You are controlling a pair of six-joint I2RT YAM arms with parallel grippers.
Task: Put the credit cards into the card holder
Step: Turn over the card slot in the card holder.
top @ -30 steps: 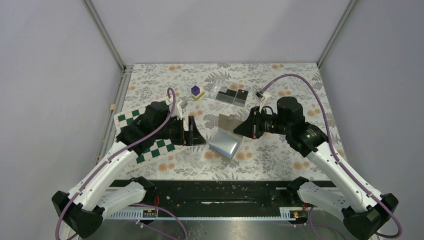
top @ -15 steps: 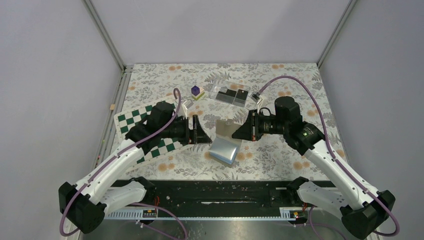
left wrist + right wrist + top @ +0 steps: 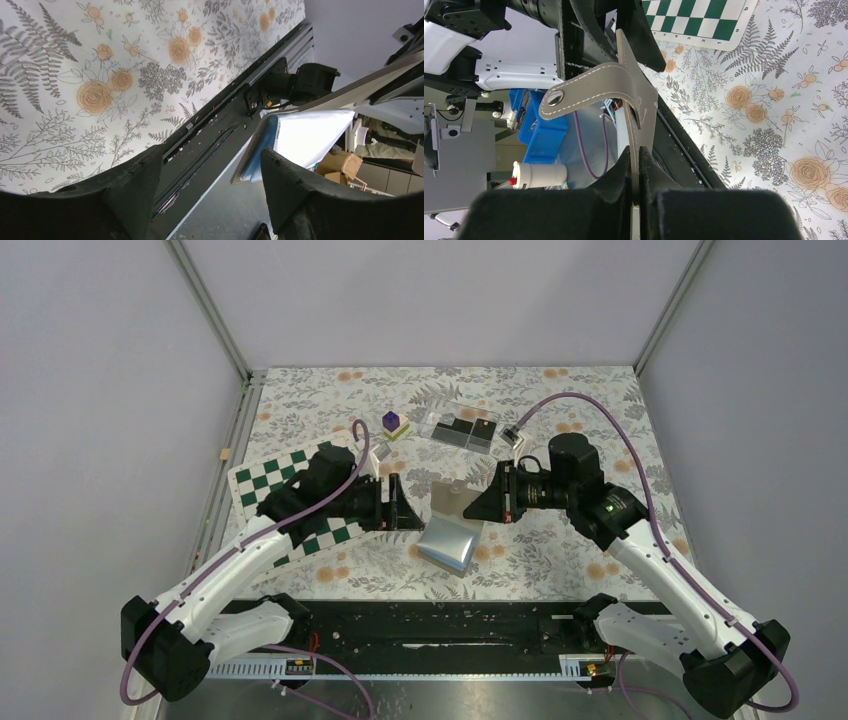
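Above the floral worktop, the right pincer pinches the cover of the card holder, holding it up open. The left pincer is spread, empty, just beside its edge. Credit cards lie beyond both, in a clear box: none looks loaded yet.

the card holder is held in the air over the table's front middle, one flap hanging free, the other pinched in the right gripper, which comes in from its right. the left gripper hangs just left of the holder, jaws apart, at the right end of the chess mat, which lies on the table's left side. behind the holder, toward the far edge, lies the plastic box with the credit cards in it. the cube stands just left of the box.
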